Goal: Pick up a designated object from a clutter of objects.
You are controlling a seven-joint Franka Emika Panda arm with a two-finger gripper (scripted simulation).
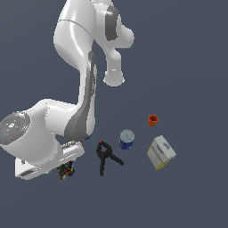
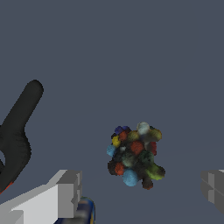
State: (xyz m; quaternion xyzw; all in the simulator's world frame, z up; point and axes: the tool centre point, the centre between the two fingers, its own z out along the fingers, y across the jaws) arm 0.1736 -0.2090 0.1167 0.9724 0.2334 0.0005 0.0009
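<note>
The designated object [image 2: 134, 155] is a small dark lumpy cluster speckled red, yellow, green and blue. In the exterior view the cluster [image 1: 67, 170] peeks out from under the white hand at the lower left. My gripper [image 2: 140, 192] hovers above it, open, with one grey finger [image 2: 70, 192] on one side and the other finger [image 2: 213, 189] on the far side. Nothing is held. More of the clutter of objects lies toward the exterior view's right: a black clamp [image 1: 106, 156], a blue-white can [image 1: 126, 139], an orange cup [image 1: 152, 120] and a white box [image 1: 160, 152].
The black clamp's handle [image 2: 17, 135] shows close beside the cluster in the wrist view. A sliver of another object, blue and yellow, appears behind one finger. The arm's white links [image 1: 75, 40] rise over the scene's upper left.
</note>
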